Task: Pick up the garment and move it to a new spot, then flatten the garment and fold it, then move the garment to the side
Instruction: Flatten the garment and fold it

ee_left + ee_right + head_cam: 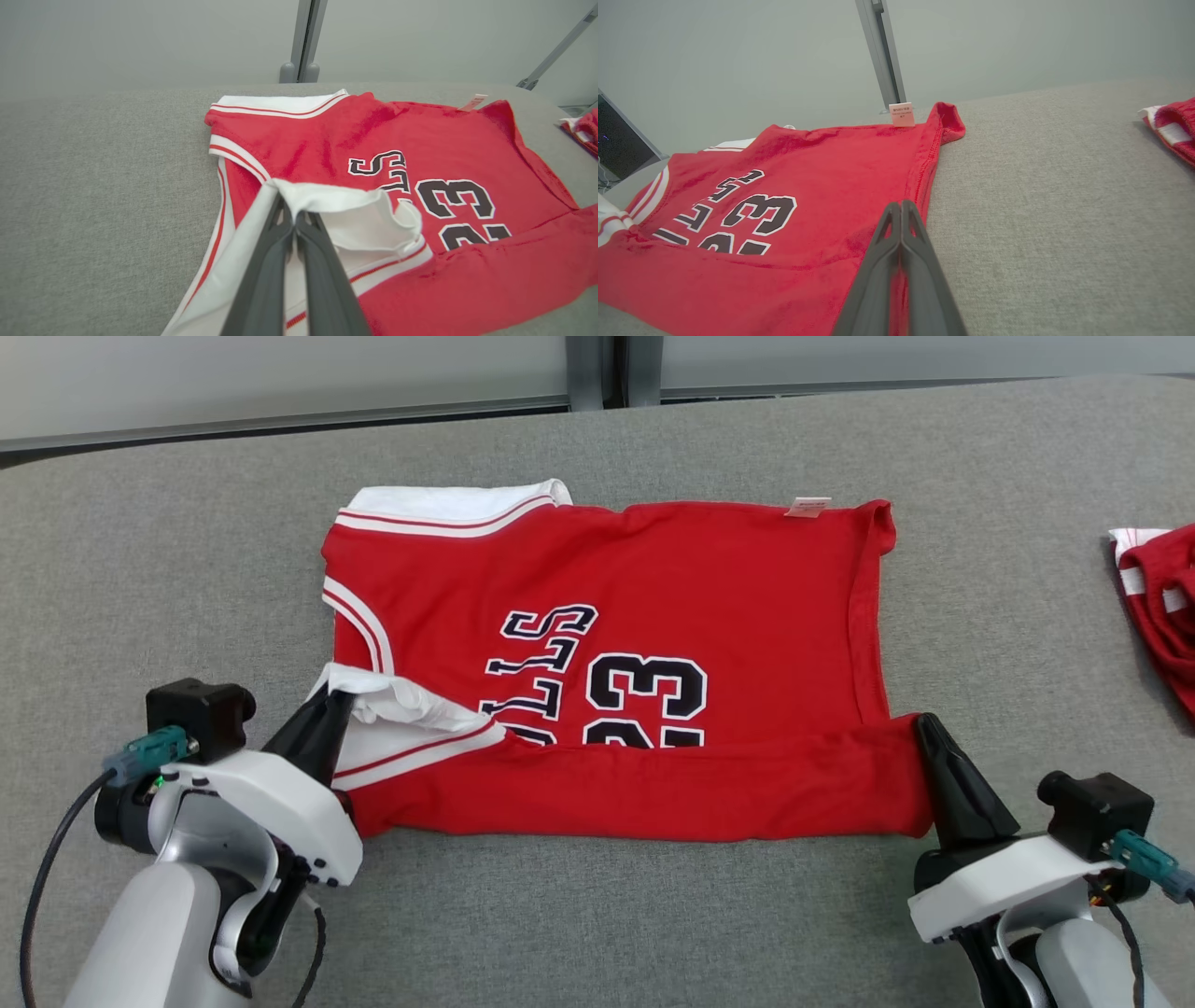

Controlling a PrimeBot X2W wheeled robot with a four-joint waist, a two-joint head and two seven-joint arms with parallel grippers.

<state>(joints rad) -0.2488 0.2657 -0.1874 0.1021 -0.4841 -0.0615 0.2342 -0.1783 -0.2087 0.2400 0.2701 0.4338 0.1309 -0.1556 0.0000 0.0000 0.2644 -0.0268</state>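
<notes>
Red Bulls jersey (653, 644) spread over the middle of the grey surface (187, 569). Long axis from 9 to 3 o'clock: neck and white-trimmed armholes toward 9, hem toward 3, care tag (808, 507) on the 12 o'clock edge. Near edge, at 6 o'clock, already turned up over the lower half of the number 23, making a red band across the full width.

Left claw (329, 709) pinched tight on the white armhole trim (411, 723) at the jersey's 8 o'clock corner, with cloth bunched and lifted around the tips. Right claw (929, 728) closed on the red hem corner at 4 o'clock, a sliver of red caught between the fingers in the right wrist view.

Judged mid-fold, one corner of the near band in each claw. Remaining body of the jersey at 12 o'clock from both claws, so the coming move probably runs toward 12, across the short axis. Each arm nearest its own corner, neither better placed. Calls for level, matched travel to keep the fold line parallel to the 9–3 axis. Possible trouble: the bulkier, crumpled trim on the left dragging or slipping and skewing the crease.

Second red garment (1162, 597) at the surface's 3 o'clock edge, well apart.
</notes>
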